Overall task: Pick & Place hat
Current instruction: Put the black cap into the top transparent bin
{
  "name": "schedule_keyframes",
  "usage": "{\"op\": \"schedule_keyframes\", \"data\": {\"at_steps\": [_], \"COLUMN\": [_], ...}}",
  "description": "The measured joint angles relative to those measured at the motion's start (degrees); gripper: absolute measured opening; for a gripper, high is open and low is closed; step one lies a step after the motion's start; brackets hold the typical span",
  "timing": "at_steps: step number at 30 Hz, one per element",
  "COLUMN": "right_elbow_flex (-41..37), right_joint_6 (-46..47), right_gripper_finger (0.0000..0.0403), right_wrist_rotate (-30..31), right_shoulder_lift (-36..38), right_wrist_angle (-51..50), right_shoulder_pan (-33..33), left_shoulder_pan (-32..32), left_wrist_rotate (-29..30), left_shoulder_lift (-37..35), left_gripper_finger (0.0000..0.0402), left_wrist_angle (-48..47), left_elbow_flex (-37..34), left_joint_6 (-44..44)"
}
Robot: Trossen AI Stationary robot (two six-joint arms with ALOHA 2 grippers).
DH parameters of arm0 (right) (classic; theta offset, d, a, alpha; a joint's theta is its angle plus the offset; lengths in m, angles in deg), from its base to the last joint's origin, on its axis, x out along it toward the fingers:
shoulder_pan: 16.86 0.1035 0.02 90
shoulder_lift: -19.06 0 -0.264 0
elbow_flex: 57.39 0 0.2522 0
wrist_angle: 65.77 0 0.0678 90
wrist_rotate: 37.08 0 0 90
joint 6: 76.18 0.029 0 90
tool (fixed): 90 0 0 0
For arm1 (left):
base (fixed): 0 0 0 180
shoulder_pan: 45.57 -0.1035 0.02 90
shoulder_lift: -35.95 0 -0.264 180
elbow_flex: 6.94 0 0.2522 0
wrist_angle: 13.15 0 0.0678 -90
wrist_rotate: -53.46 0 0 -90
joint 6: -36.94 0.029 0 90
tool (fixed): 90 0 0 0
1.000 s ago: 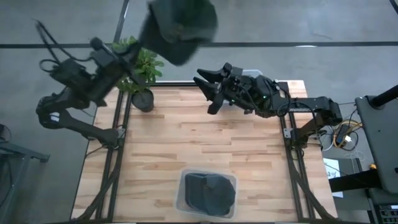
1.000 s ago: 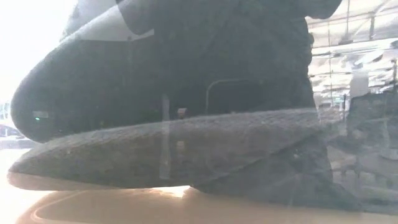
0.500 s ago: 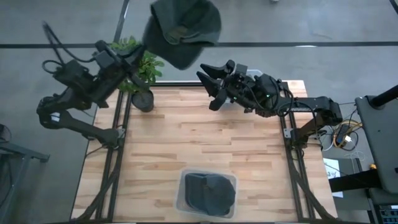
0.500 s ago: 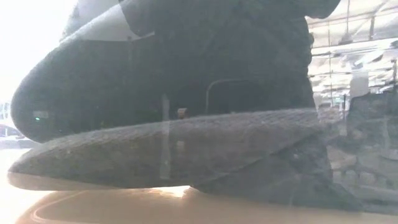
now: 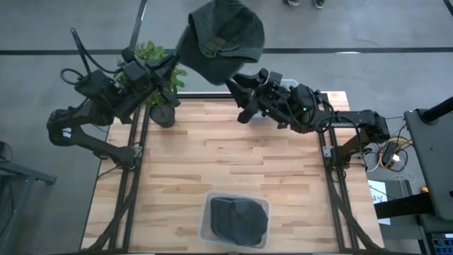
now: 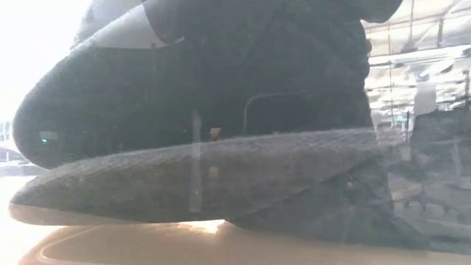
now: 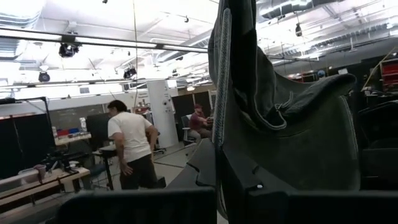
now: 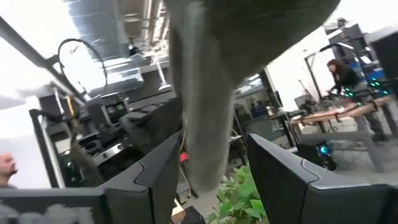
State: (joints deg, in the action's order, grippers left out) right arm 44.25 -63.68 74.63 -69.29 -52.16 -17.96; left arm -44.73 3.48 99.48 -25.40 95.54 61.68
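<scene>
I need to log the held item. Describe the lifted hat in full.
The hat is a dark grey-green cloth cap with a brim and a stitched inner band, its hollow partly showing. It hangs in the air beyond the table's far edge, to the right of the plant. The left hand holds it from the left. The right hand is open just beneath it, an edge hanging between its fingers without being gripped.

Two hats: one raised (image 5: 221, 37), one in bin (image 5: 237, 218). Two bins (image 5: 206, 228). One potted plant (image 5: 157, 78). Two arms.
</scene>
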Motion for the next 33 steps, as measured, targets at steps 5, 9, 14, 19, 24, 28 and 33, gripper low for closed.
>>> {"op": "schedule_keyframes", "data": {"at_steps": [5,9,14,19,24,28,33], "right_elbow_flex": [0.0,0.0,0.0,0.0,0.0,0.0,0.0], "right_joint_6": [1.0,2.3,3.2,3.4,3.6,3.6,3.8], "right_gripper_finger": [0.0140,0.0052,0.0015,0.0012,0.0010,0.0010,0.0009], "right_wrist_rotate": [0.5,-1.5,-1.6,-1.6,-2.3,-2.8,-2.2], "right_shoulder_lift": [0.0,0.0,0.2,1.8,3.6,6.0,10.3], "right_wrist_angle": [0.0,-0.1,-0.8,-3.9,-8.3,-14.1,-23.6], "right_shoulder_pan": [-0.3,-0.7,-1.2,-1.2,-1.4,-1.7,-2.5], "left_shoulder_pan": [0.0,0.0,0.0,0.0,0.0,0.0,0.0], "left_wrist_rotate": [-0.5,-1.8,-3.5,-4.0,-4.3,-4.6,-3.9], "left_shoulder_lift": [0.1,0.1,0.0,-0.5,-0.9,-1.3,-2.4], "left_gripper_finger": [0.0001,0.0001,0.0005,0.0035,0.0060,0.0081,0.0095], "left_wrist_angle": [-0.1,-0.4,-2.9,-5.8,-8.6,-10.7,-16.1], "left_elbow_flex": [0.0,0.0,0.1,0.1,0.1,0.1,0.6], "left_joint_6": [-0.3,-1.0,-2.5,-7.7,-11.2,-11.6,-13.1]}}
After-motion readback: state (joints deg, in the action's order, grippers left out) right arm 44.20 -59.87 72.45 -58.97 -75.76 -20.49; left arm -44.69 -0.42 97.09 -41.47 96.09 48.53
